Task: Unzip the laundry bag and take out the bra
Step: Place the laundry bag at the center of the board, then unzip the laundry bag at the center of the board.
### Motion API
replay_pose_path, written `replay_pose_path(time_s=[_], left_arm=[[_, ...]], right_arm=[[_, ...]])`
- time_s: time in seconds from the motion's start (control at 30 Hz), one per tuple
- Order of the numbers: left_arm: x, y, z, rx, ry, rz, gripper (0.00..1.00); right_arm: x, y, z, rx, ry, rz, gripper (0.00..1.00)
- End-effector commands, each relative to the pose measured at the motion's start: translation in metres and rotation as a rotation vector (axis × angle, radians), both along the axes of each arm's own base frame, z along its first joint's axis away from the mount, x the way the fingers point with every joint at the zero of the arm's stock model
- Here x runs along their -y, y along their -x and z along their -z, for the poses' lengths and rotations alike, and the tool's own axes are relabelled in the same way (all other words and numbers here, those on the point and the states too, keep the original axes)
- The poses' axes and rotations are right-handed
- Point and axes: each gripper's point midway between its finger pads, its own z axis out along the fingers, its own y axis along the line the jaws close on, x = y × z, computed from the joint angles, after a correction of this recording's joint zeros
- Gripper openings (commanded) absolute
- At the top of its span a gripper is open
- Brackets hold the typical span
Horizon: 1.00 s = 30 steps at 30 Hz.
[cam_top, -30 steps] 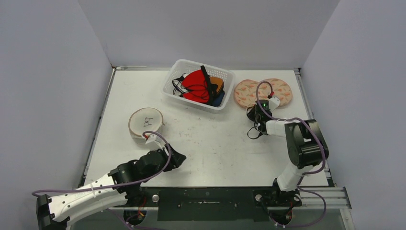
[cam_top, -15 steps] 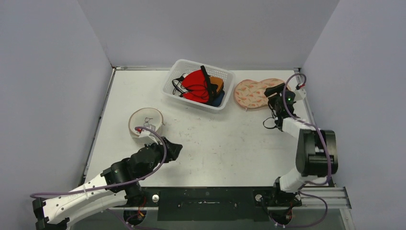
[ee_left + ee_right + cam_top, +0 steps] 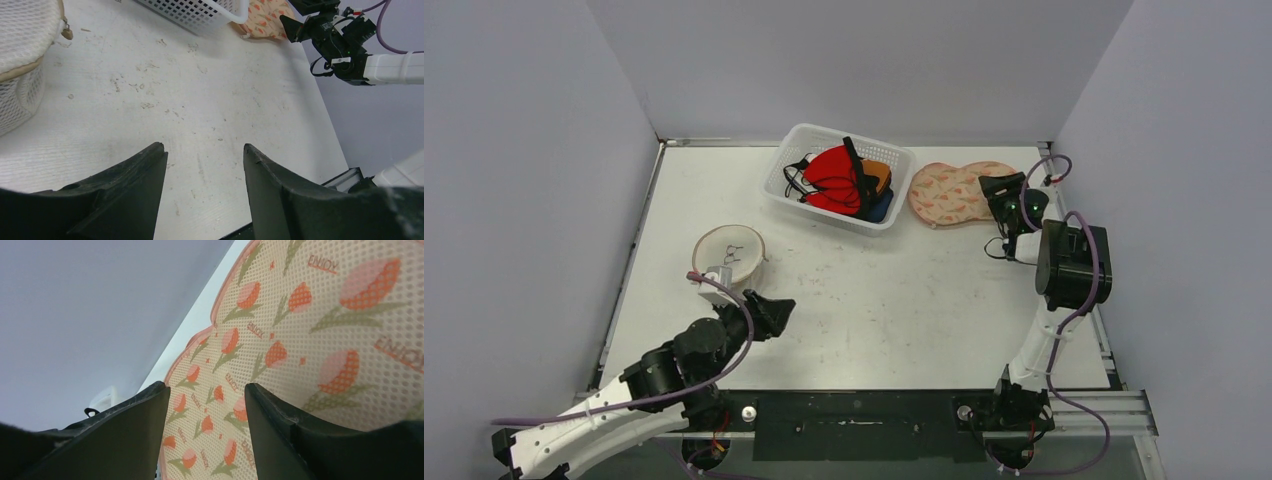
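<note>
A floral mesh laundry bag (image 3: 952,193) with orange tulips lies at the back right of the table, zipped as far as I can tell. It fills about the right half of the right wrist view (image 3: 310,315). My right gripper (image 3: 1001,186) is at the bag's right end, low over it, jaws open (image 3: 205,386) with the fabric showing between them. My left gripper (image 3: 776,305) is open and empty (image 3: 204,146) above bare table at the front left. A round white mesh bag (image 3: 729,255) with beige trim sits left of centre, also in the left wrist view (image 3: 20,30). No bra shows outside the basket.
A white plastic basket (image 3: 902,153) at the back centre holds red, orange and blue bras with black straps. Its corner shows in the left wrist view (image 3: 200,15). The table's right edge rail (image 3: 1064,215) runs just beside the right arm.
My right gripper has swung right and back to the floral bag's right end, and the bag lies about where it was. My left arm has drawn back and left a little.
</note>
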Motion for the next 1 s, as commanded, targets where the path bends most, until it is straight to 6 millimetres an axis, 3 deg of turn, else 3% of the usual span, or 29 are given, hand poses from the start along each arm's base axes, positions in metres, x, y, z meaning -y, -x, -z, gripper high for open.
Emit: replay_pose_path(time_s=[0.0, 0.13, 0.23, 0.3, 0.4, 0.5, 0.63, 0.73, 0.97], left_arm=[[-0.023, -0.006, -0.025, 0.047, 0.0, -0.087, 0.56], [-0.043, -0.008, -0.033, 0.04, -0.016, -0.17, 0.66], [-0.055, -0.011, -0.044, 0.05, -0.037, -0.219, 0.69], [-0.061, -0.013, -0.048, 0.055, -0.071, -0.247, 0.72], [-0.07, -0.018, -0.054, 0.054, -0.139, -0.297, 0.78], [-0.067, -0.023, -0.057, 0.06, -0.236, -0.301, 0.82], [-0.05, -0.035, -0.054, 0.009, -0.32, -0.278, 0.82], [-0.047, -0.05, -0.045, -0.082, -0.328, -0.294, 0.82], [-0.089, -0.071, -0.022, -0.274, -0.123, -0.433, 0.81]], right_arm=[[0.001, -0.006, -0.047, 0.147, 0.032, -0.008, 0.58], [-0.01, -0.001, -0.098, 0.217, 0.084, -0.009, 0.66], [-0.034, 0.008, -0.141, 0.251, 0.171, -0.028, 0.74], [-0.055, 0.019, -0.171, 0.272, 0.258, -0.038, 0.77], [-0.105, 0.045, -0.211, 0.316, 0.342, -0.081, 0.78], [-0.144, 0.078, -0.235, 0.331, 0.392, -0.083, 0.78], [-0.206, 0.13, -0.233, 0.336, 0.437, -0.206, 0.79], [-0.239, 0.168, -0.209, 0.302, 0.475, -0.329, 0.79], [-0.27, 0.246, -0.135, 0.235, 0.509, -0.581, 0.8]])
